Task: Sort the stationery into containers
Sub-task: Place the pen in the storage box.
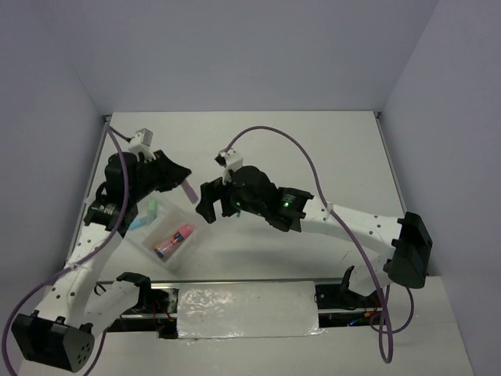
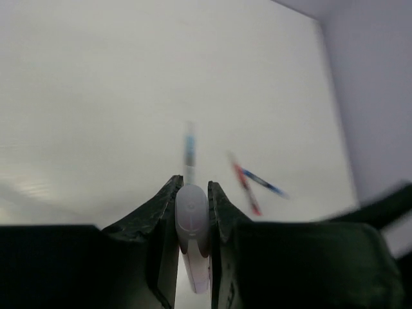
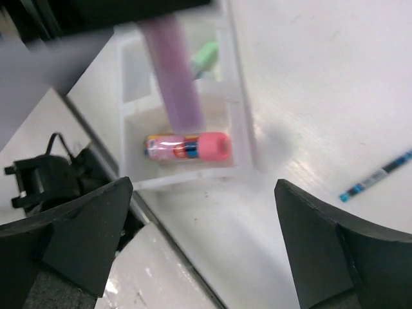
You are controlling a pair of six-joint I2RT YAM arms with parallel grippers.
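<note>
While aloft, highlighter (image 3: 174, 77) near tray rim (image 3: 243, 129)

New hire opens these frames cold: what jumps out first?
The left gripper, jaws shut on a pale purple plastic highlighter, holds it above the clear three-compartment plastic tray. A fat pink tube lies in one end compartment; the right gripper hovers open beside the tray.

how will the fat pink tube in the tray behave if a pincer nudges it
Probably rolls: the pink tube looks round and lies on its side. The tray walls close around it would likely stop it soon. Its straight, fat body looks stiff rather than floppy.
</note>
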